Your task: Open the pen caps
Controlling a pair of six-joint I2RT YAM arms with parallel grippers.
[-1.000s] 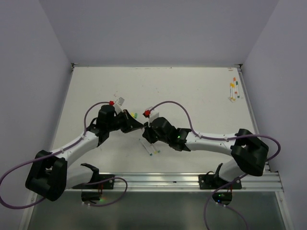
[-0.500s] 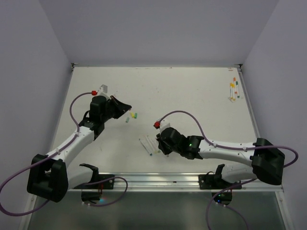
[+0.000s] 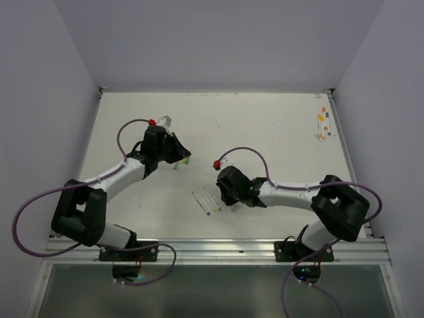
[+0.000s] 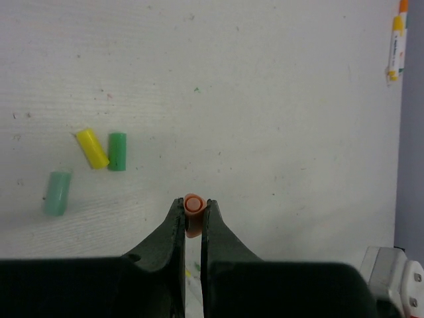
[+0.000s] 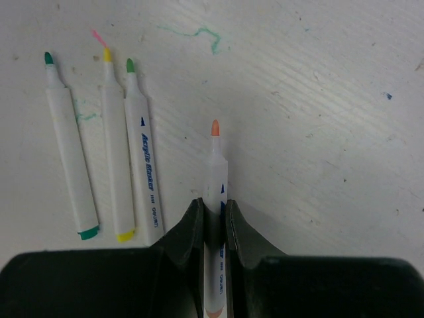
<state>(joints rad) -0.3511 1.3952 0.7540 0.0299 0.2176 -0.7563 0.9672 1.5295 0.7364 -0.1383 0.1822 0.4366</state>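
**A:** From above, the left gripper (image 3: 181,156) sits centre-left and the capped pens (image 3: 322,124) lie upper right.

**B:** Left wrist: it pinches the orange cap (image 4: 193,205). Release it low, beside the yellow cap (image 4: 92,148).

**A:** Right wrist: the right gripper (image 5: 213,211) clamps the orange-tipped pen (image 5: 214,159). Lay it alongside the uncapped pens (image 5: 116,146).

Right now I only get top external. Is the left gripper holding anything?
Observer: Yes. The left wrist view shows the left gripper shut on an orange cap, its closed end towards the camera.
Operator: And the right?
Observer: The right gripper is shut on a white marker, its orange tip bare.
Operator: Other caps off yet?
Observer: Three lie loose on the table ahead of the left gripper: a yellow cap and a green cap side by side, and a pale green cap apart from them.
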